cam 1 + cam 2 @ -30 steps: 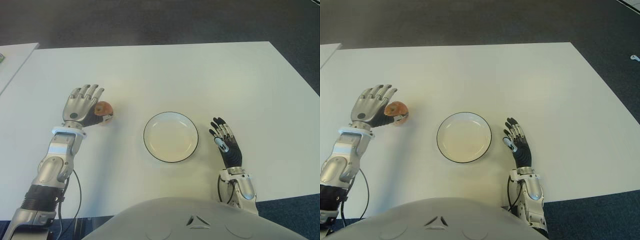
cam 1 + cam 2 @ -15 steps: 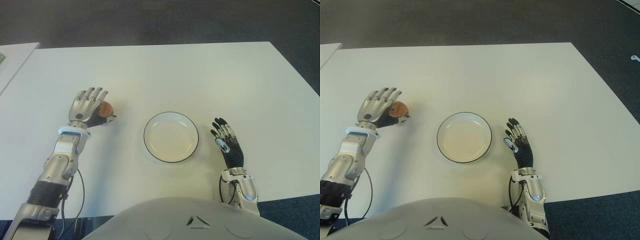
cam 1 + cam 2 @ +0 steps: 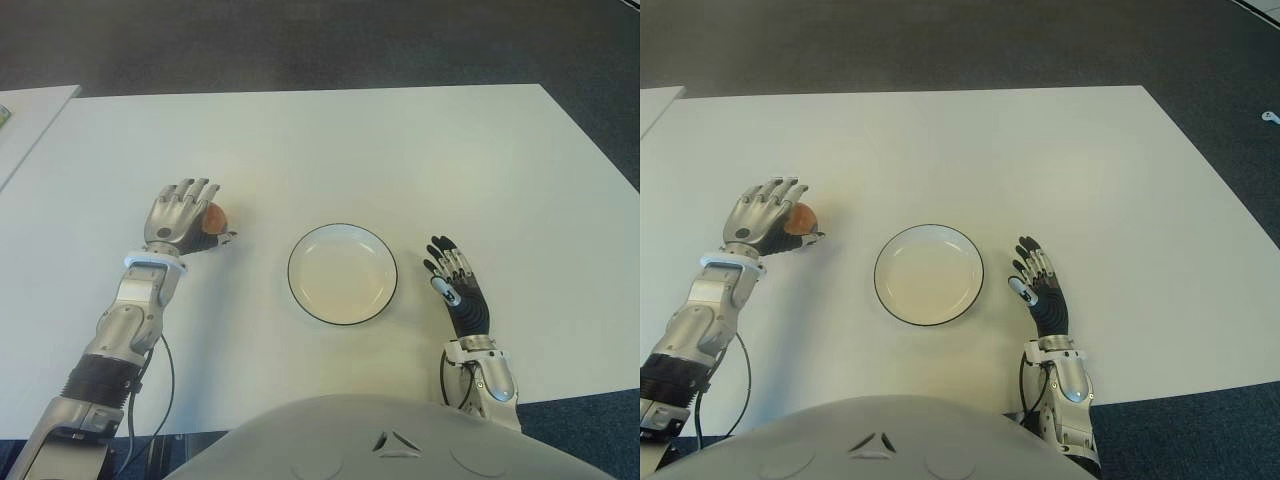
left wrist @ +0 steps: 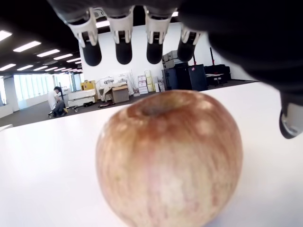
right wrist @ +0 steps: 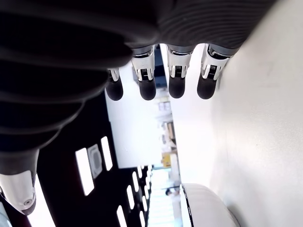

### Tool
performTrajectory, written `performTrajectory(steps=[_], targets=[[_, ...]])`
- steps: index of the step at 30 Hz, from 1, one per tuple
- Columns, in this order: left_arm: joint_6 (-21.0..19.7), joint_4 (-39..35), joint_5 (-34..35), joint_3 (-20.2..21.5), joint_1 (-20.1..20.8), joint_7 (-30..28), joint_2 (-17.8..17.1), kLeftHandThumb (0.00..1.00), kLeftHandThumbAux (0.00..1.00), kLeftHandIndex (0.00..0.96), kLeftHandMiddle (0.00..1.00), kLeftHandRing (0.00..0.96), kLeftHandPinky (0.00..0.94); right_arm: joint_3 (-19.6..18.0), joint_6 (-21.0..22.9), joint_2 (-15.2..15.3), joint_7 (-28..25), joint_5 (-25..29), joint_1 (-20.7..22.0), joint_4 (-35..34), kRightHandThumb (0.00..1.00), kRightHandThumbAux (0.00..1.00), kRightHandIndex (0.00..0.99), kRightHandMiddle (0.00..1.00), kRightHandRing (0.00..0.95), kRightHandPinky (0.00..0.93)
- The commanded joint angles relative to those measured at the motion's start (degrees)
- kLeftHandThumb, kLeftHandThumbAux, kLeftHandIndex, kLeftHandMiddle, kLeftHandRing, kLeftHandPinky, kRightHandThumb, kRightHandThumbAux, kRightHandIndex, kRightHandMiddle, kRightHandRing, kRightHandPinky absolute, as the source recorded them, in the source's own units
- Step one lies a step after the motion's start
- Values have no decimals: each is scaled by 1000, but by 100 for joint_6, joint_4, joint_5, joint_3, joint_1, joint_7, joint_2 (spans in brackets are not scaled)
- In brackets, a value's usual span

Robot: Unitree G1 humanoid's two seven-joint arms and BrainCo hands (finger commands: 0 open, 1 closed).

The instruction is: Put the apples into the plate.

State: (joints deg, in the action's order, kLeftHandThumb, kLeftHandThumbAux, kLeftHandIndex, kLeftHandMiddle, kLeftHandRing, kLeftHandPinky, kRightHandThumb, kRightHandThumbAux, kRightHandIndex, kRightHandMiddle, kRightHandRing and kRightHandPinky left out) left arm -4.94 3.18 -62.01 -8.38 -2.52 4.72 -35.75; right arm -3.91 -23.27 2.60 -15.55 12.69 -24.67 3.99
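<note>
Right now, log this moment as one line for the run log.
left hand: over apple, fingers open | apple: on table, left of plate | plate: empty | right hand: idle, right of plate

**Apple under the left hand's spread fingers**

A reddish-yellow apple (image 4: pixel 169 158) sits upright on the white table (image 4: pixel 42 175), stem hollow up. The left hand (image 4: pixel 142 28) arches over it, four dark fingertips (image 4: pixel 124 52) hanging extended above, apparently clear of the skin. The thumb tip (image 4: pixel 289 120) shows beside the apple.

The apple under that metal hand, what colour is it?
The apple is yellowish with reddish-brown streaks, clearest in the left wrist view.
</note>
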Motion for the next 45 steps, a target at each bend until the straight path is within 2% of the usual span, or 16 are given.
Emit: performTrajectory(steps=[1, 30, 37, 45], targets=[[-20, 149, 116, -135, 104, 40, 63, 264, 389, 0, 0, 0, 0, -44, 243, 23, 2, -9, -213, 337, 167, 564, 1, 0, 0, 0], [-218, 626, 71, -691, 316, 80, 25, 240, 392, 0, 0, 0, 0, -201, 277, 171, -140, 85, -280, 274, 169, 572, 3, 7, 0, 0], [-225, 1071, 133, -846, 428, 166, 105, 220, 394, 0, 0, 0, 0, -265, 354, 355, -286, 117, -313, 224, 162, 593, 0, 1, 0, 0], [-161, 1638, 247, -1026, 610, 436, 154, 226, 402, 0, 0, 0, 0, -356, 393, 422, -349, 228, -308, 239, 160, 597, 0, 0, 0, 0]])
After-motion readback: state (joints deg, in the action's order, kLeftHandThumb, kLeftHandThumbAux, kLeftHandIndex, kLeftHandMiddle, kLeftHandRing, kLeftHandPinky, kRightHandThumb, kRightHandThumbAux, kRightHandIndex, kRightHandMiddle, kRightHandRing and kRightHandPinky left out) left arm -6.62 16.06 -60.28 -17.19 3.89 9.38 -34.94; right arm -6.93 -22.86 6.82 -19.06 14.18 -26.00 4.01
